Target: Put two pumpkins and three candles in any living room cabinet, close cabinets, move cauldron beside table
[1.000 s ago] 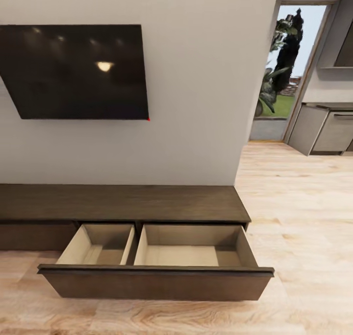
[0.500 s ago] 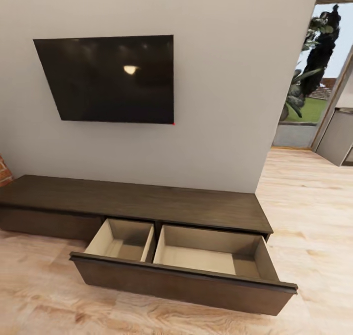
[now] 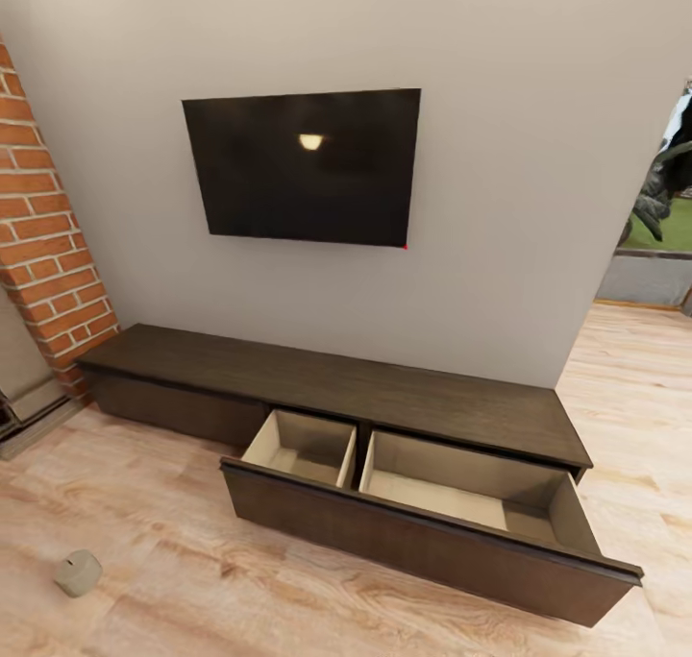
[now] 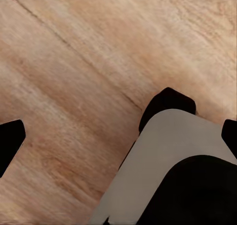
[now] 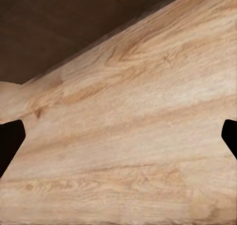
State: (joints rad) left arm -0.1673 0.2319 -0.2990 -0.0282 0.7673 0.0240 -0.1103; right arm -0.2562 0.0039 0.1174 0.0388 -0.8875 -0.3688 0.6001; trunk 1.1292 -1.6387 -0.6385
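Camera has panned left since a second ago: TV and cabinet sit further right in frame, a brick column and a candle have come into view. Left to right in head view: brick column point(image 3: 43, 225) at the edge, candle point(image 3: 78, 572) on the floor point(image 3: 173, 561) well clear of the cabinet point(image 3: 327, 388), TV point(image 3: 306, 165) on the wall, drawer point(image 3: 423, 513) pulled out, both compartments bare. Left gripper point(image 4: 118, 136) fingers spread wide over floor; right gripper point(image 5: 118, 136) likewise, holding nothing.
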